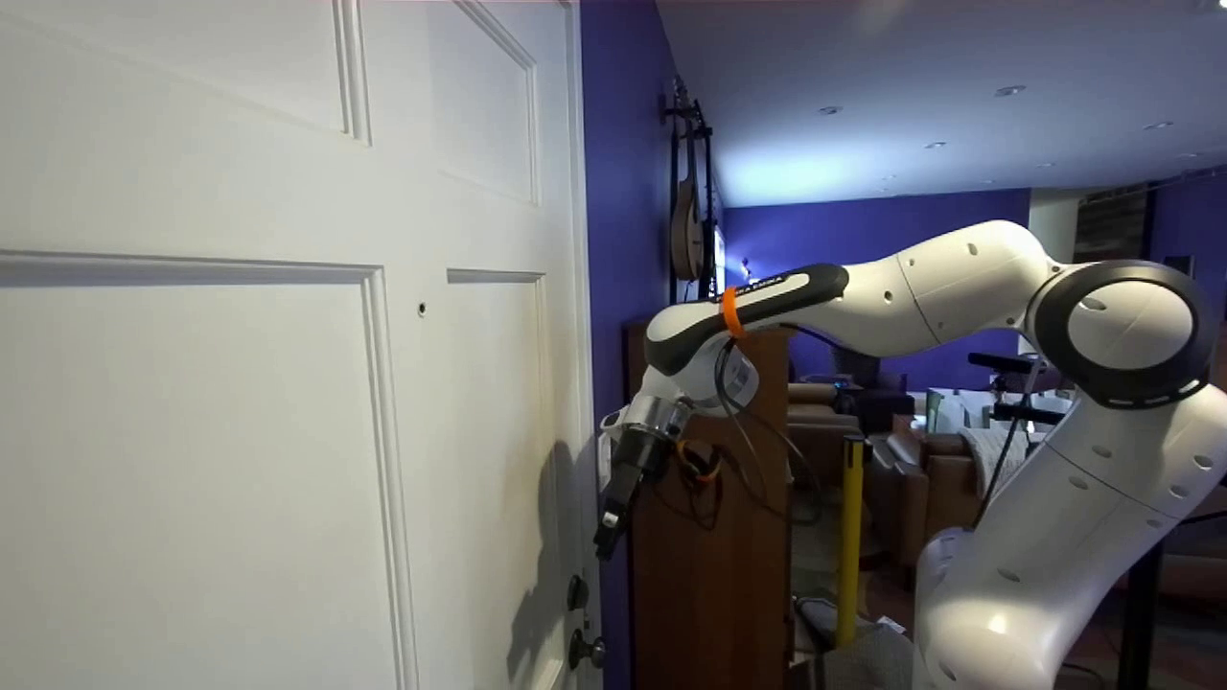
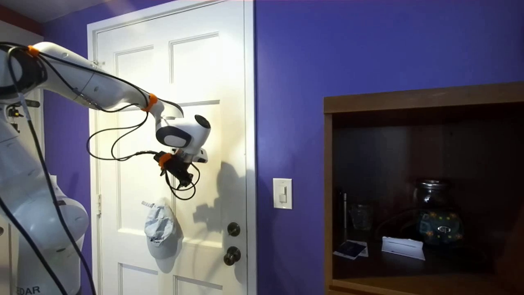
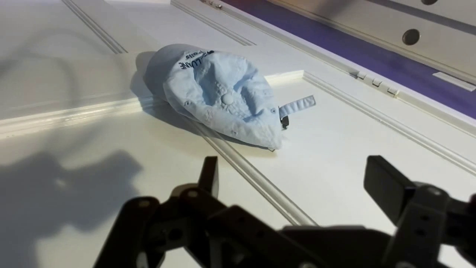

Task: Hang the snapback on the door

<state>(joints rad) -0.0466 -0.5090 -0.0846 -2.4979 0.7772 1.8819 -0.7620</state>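
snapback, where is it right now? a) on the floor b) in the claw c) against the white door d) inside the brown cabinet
c: in an exterior view the snapback hangs against the white door, and the wrist view shows the open claw apart from it.

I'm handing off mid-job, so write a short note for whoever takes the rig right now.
Gripper: open, holding nothing, apart from the snapback.
Snapback: hanging brim-down against the door; what holds it up isn't clear.
Done: the snapback looks hung.
Left: probably only to check that it is secure, then back the gripper away without brushing it.
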